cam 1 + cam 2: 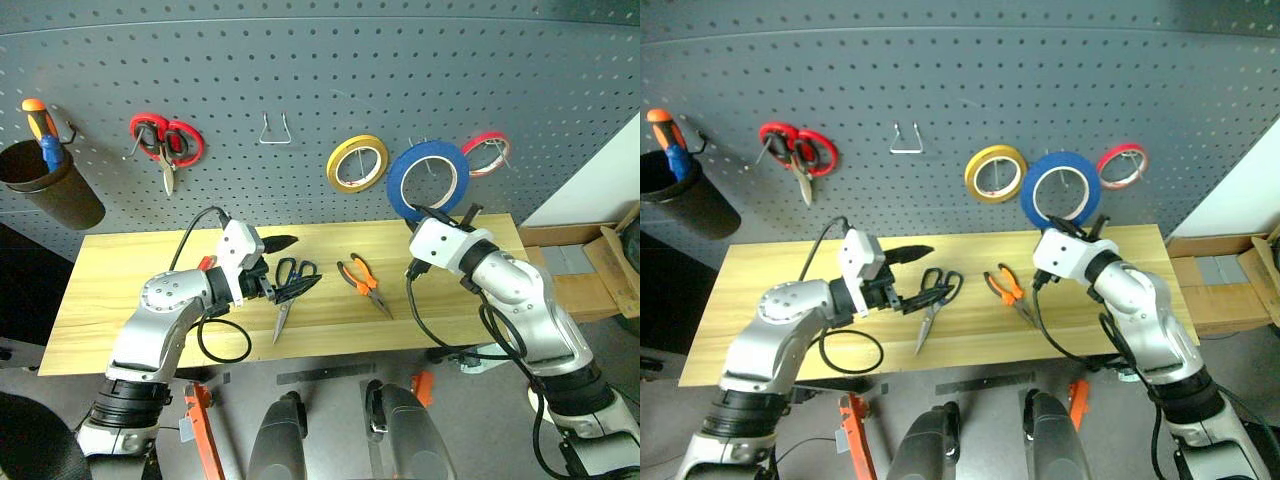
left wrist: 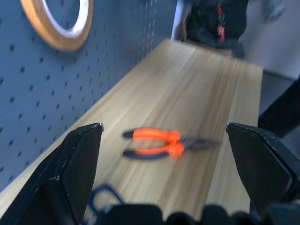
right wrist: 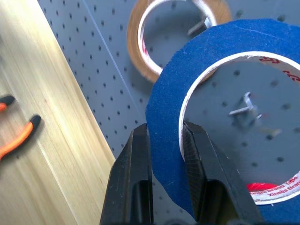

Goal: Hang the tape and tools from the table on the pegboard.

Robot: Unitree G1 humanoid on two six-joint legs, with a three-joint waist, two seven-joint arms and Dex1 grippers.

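Blue tape (image 3: 168,126): pinched at its lower rim by the right gripper (image 3: 166,140), ring upright, flat face toward the pegboard (image 1: 300,70)
Hook (image 3: 243,110): bare, seen through the tape's hole in the right wrist view; ring not yet over it, by my judgement
Key relation: hook lies ahead of the right gripper, between the yellow ring (image 1: 357,162) and red ring (image 1: 487,152); hole must line up with the hook tip
Left gripper (image 2: 164,145): spread wide, holding nothing, over the table (image 1: 120,300)
Scissors (image 1: 290,290): on the table just beside the left gripper, blades toward the robot
Pliers (image 1: 363,283): on the table between the arms, nearer the left gripper's line
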